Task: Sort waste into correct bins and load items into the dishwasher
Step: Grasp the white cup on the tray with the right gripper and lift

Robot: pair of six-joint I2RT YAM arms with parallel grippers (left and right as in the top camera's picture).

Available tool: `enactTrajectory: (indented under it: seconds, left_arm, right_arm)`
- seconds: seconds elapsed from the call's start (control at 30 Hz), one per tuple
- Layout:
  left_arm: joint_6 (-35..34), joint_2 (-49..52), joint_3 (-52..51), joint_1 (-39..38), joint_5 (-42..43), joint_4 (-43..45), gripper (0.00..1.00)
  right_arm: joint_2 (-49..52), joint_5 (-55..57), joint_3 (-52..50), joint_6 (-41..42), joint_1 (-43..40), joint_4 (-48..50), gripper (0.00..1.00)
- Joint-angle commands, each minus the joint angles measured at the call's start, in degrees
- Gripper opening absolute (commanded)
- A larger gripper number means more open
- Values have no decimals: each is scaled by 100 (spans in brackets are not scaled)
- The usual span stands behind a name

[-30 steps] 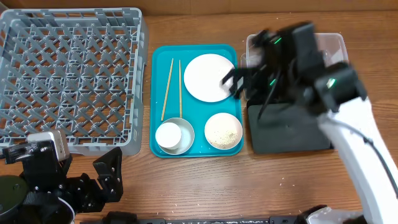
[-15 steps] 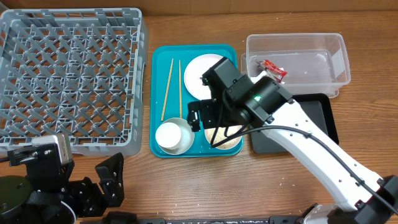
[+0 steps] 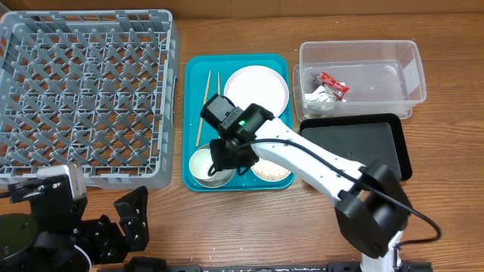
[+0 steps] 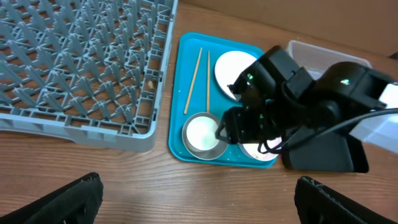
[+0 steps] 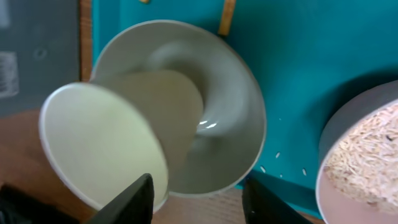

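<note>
Right arm reaches across frame centre in the overhead view. Right gripper (image 5: pixel 198 186) sits low over the teal tray (image 5: pixel 323 50), at its lower-left corner.

- Wrist view: white cup (image 5: pixel 106 143) is tipped on its side, mouth leaning out over the rim of the grey-blue bowl (image 5: pixel 230 106) it sits in. One finger shows at the cup's edge, the other just outside the bowl rim. Jaws stand partly apart. Cannot tell whether they grip the cup, the bowl rim or nothing.
- Left gripper (image 4: pixel 198 182) is spread wide and empty, high at the bottom left, short of the rack (image 3: pixel 87 91).
- Pink bowl (image 5: pixel 367 155) is just right of the grey-blue bowl and holds rice (image 5: pixel 357 146), with a few grains loose on the tray.
- Plate (image 3: pixel 261 87) and chopsticks (image 3: pixel 204 107) lie on the upper half of the tray.
- Clear tub (image 3: pixel 378 45), upper right, holds the wrapper (image 3: pixel 331 83) and paper scrap (image 3: pixel 318 100). Black tray (image 3: pixel 355 147) below it looks bare.
- Nothing shows in the rack.

Step in hand, as I read it: dry waste is binned, rice is not yet dealt with, and dish loading is starting with the cup.

Next move calls for a firm pinch on the cup wall alone, then a lift clear of the bowl. The carry goes left to the rack, setting the cup down between the grid pegs. If the bowl rim is caught too, both may drag.
</note>
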Motion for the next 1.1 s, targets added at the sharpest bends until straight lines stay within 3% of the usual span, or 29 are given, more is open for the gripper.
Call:
enactTrajectory:
  seconds: [0.0,0.13,0.3,0.6,0.77,0.87,1.07]
  left_arm:
    - [13,33,-17,24,-247,4,100]
    - [13,50,-20,24,-284,-2,100]
    - [7,55,-116,24,-356,98,100]
    - [-525,221,-1451,24,-284,807,100]
    - [-411,647,-1860,26,809,1300,100]
    - [-68,896,-1858,31,2037,1749,100]
    - [289,1410,-1858,188,4511,2531,100]
  right_arm:
    - [149,105,28,111,15,68,35]
    - [155,173,28,90,4,229,18]
    - [149,76,39,96,4,396,4]
    - [-772,-87,356,37,-647,-7,4]
    - [-1751,-857,365,-909,-1499,-227,4]
    - [-2249,-1626,365,-1519,-2052,-354,4]
    - [-3040,-4319,365,-2844,-3265,-474,4]
